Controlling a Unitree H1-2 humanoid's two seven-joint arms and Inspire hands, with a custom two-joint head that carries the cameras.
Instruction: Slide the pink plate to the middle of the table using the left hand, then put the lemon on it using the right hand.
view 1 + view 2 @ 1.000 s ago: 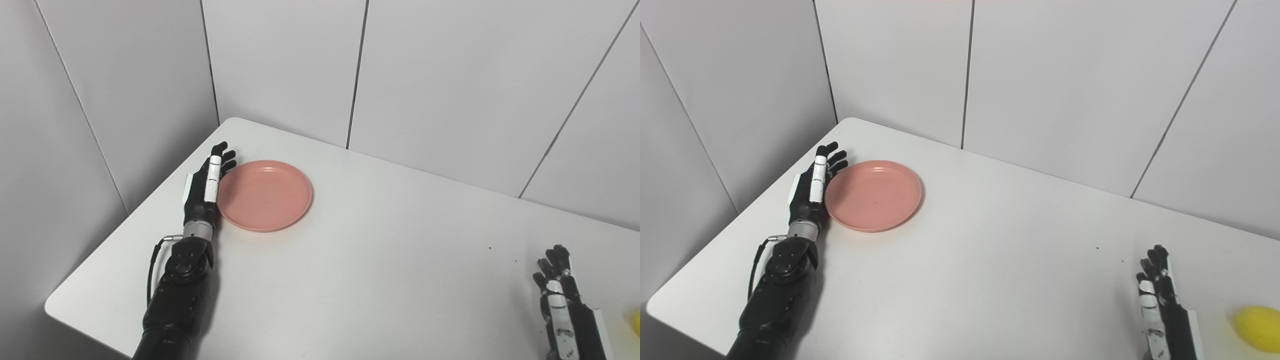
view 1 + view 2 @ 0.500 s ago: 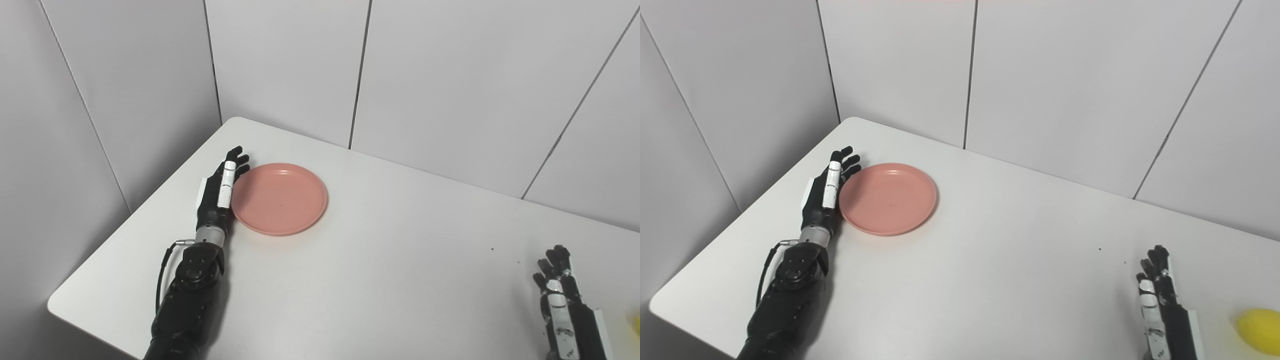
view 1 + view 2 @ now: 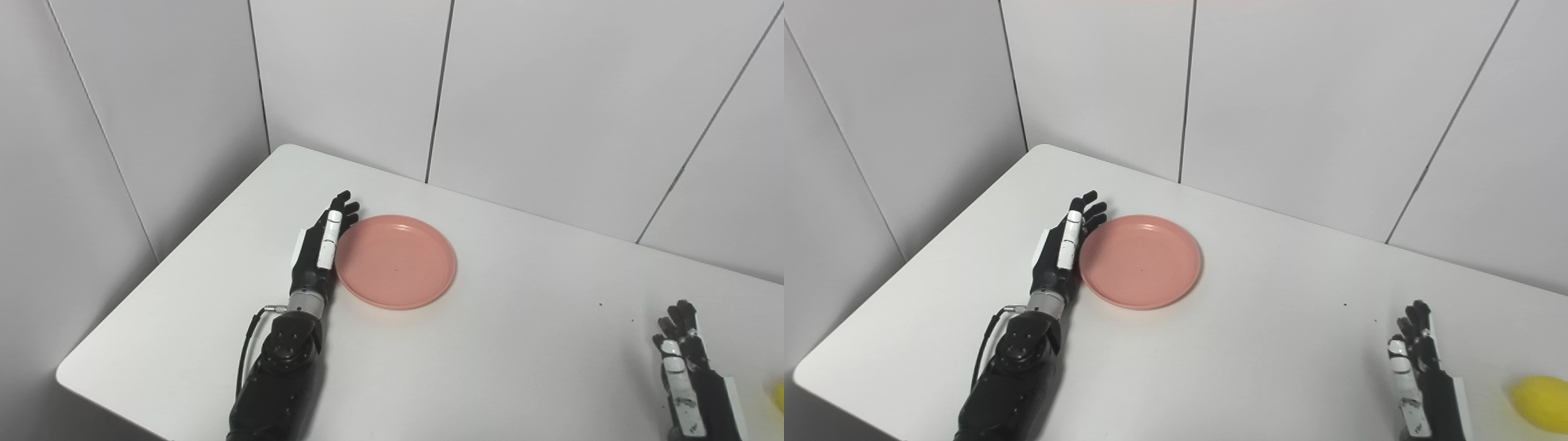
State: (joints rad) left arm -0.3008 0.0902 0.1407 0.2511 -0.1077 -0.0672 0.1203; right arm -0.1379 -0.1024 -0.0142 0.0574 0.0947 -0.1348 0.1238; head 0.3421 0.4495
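While the left hand [image 3: 321, 248] lies edge-on with its fingers straight and spread slightly at the tips, its inner side touches the left rim of the pink plate [image 3: 396, 261], holding nothing. The plate sits flat on the white counter [image 3: 490, 343], left of the counter's middle and away from the far corner, and it carries nothing. The left forearm runs up from the bottom edge, just beside the plate's near-left rim. Well apart, at the lower right, the right hand [image 3: 1415, 367] rests by the near edge with fingers extended and loosely apart, empty. The lemon [image 3: 1540, 399] lies on the counter just to the right of that hand, not touching it, partly cut by the frame's edge.
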